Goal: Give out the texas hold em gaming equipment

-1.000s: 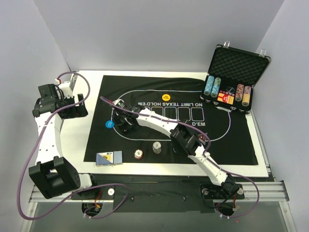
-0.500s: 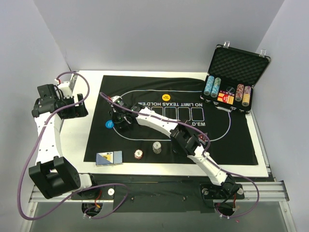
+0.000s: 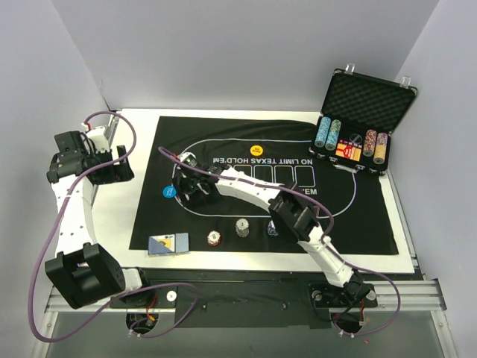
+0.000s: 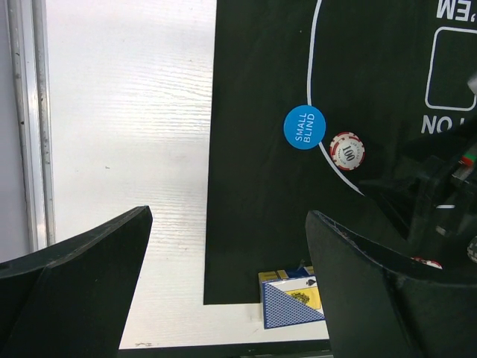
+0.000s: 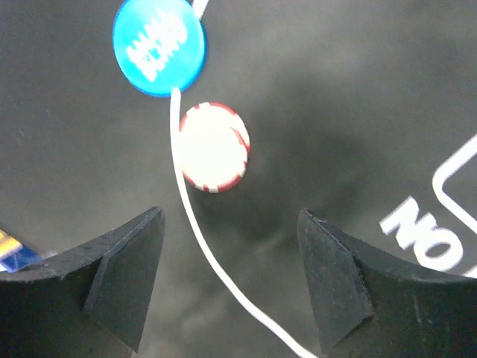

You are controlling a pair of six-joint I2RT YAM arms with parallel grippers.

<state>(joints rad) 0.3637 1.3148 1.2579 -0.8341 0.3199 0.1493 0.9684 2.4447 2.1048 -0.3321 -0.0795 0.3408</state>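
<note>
A red and white poker chip (image 5: 215, 147) lies flat on the black mat, right beside the blue small-blind disc (image 5: 159, 46). My right gripper (image 5: 229, 224) hovers just short of the chip, open, with nothing between its fingers. Seen from above, that gripper (image 3: 188, 188) sits next to the blue disc (image 3: 169, 192) and covers the chip. The left wrist view shows the same chip (image 4: 347, 151) and disc (image 4: 304, 127), plus the blue-backed cards (image 4: 294, 302). My left gripper (image 3: 112, 168) hangs open over the white table, left of the mat. A yellow disc (image 3: 257, 149) lies at the far side.
Three small chip stacks (image 3: 214, 238) (image 3: 242, 227) stand near the mat's front edge, right of the cards (image 3: 168, 244). An open black case (image 3: 367, 101) with tall chip columns sits at the back right. The right arm (image 3: 253, 195) stretches across the mat (image 3: 350, 216).
My right gripper is now nearing the red and white chip, which still lies free on the mat beside the blue disc. The left arm has barely shifted.
</note>
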